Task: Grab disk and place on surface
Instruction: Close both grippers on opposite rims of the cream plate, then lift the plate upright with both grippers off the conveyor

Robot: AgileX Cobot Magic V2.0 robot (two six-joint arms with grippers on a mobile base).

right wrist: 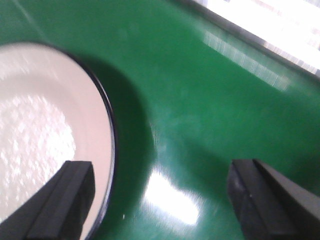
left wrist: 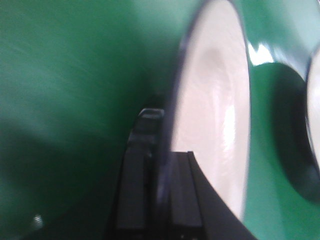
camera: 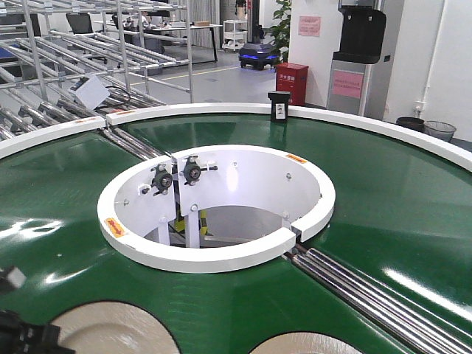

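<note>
Two cream disks with dark rims, the left held up and the right on the shiny green conveyor belt [camera: 383, 192], show at the bottom of the front view. My left gripper [left wrist: 164, 145] is shut on the rim of the left disk [left wrist: 215, 100], which I see almost edge-on; a dark part of that gripper [camera: 26, 338] shows beside the same disk [camera: 110, 328]. The other disk [camera: 317, 343] also shows as a sliver [left wrist: 314, 100]. My right gripper [right wrist: 160, 200] is open, its left finger [right wrist: 62, 200] over a disk [right wrist: 40, 125] and its right finger over bare belt. The surface is in view.
A white inner ring [camera: 221, 258] surrounds the belt's open centre. Steel rollers [camera: 369, 295] cross the belt at the front right. A black box [camera: 279, 105] stands on the white outer rim. Metal racks [camera: 74, 44] fill the back left.
</note>
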